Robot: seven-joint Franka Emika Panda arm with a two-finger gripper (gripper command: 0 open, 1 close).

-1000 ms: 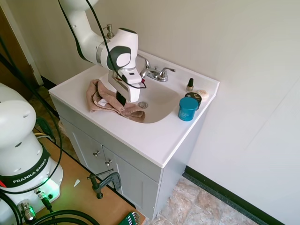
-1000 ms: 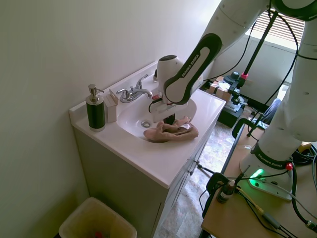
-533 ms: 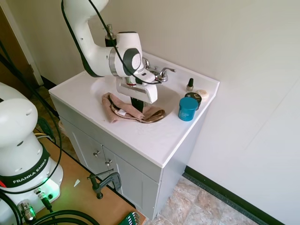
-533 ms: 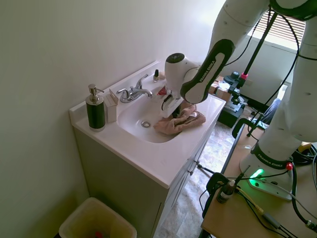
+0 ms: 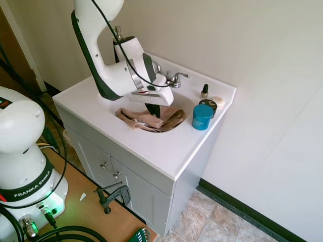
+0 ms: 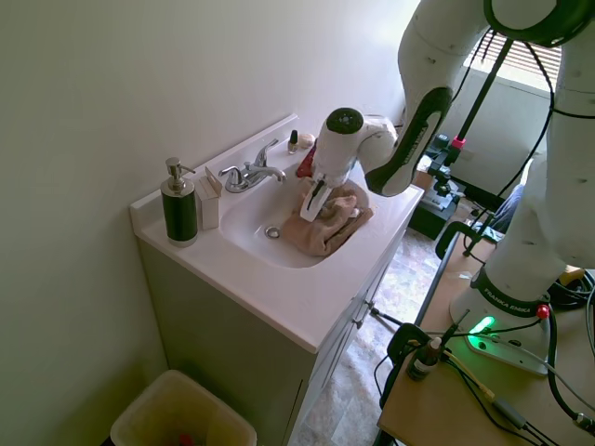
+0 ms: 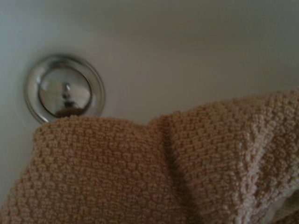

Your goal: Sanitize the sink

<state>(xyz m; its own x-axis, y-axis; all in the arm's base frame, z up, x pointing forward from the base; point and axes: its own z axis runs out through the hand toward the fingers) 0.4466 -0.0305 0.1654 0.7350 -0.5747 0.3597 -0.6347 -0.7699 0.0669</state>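
A: What is the hand doing?
B: I'm running the gripper clamped on the tan cloth, wiping beside the drain.
A: Next?
B: I'm planning a sweep across the drain toward the faucet.
A: The sink?
B: Glossy white, set into the vanity top.

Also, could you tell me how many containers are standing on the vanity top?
6: teal jar, dark tin, small bottle and pale disc at one end; soap dispenser and small box at the other. The arm may hide more.
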